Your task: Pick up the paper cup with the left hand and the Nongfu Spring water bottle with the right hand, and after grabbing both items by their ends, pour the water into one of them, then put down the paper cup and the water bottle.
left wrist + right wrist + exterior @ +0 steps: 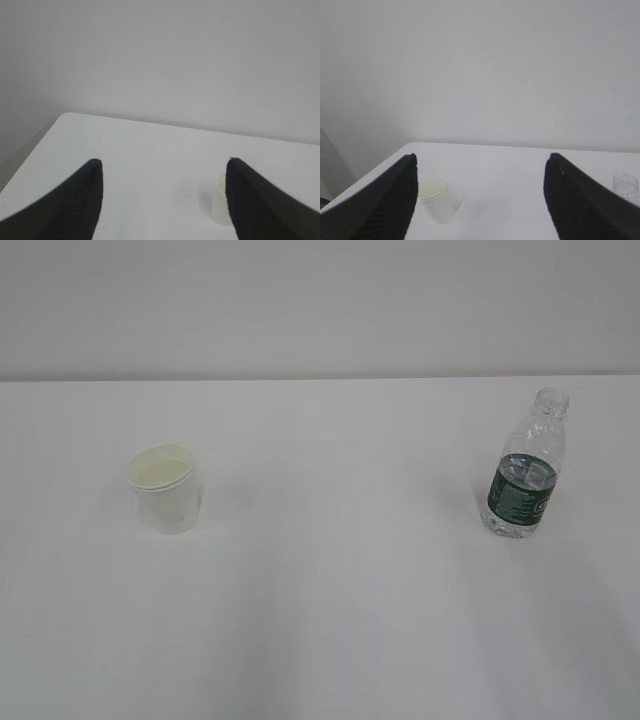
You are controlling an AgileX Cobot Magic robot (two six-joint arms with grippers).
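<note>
You have 2 task items standing on the white bench [320,640], well apart from each other. The paper cup [166,488] stands upright on the left side of the exterior view, mouth up, with a pale cream inside; whether it holds any liquid cannot be told. The Nongfu Spring water bottle [524,472] stands upright on the right side, capless, with a dark green label band and clear water reaching about the top of that band.

Neither arm appears in the exterior view. In the left wrist view, the left hand [162,172] shows 2 black fingers [75,200] spread wide with nothing between them; the cup sits low in that view, just beside the inner edge of the right-side finger and partly hidden by it, with no contact visible. In the right wrist view, the right hand [480,167] likewise shows its fingers [575,200] wide apart and holding nothing. There the cup stands near the left-side finger, and the bottle's clear neck shows at the far right edge, outside the right-side finger.

A plain pale wall [320,300] backs the bench.
</note>
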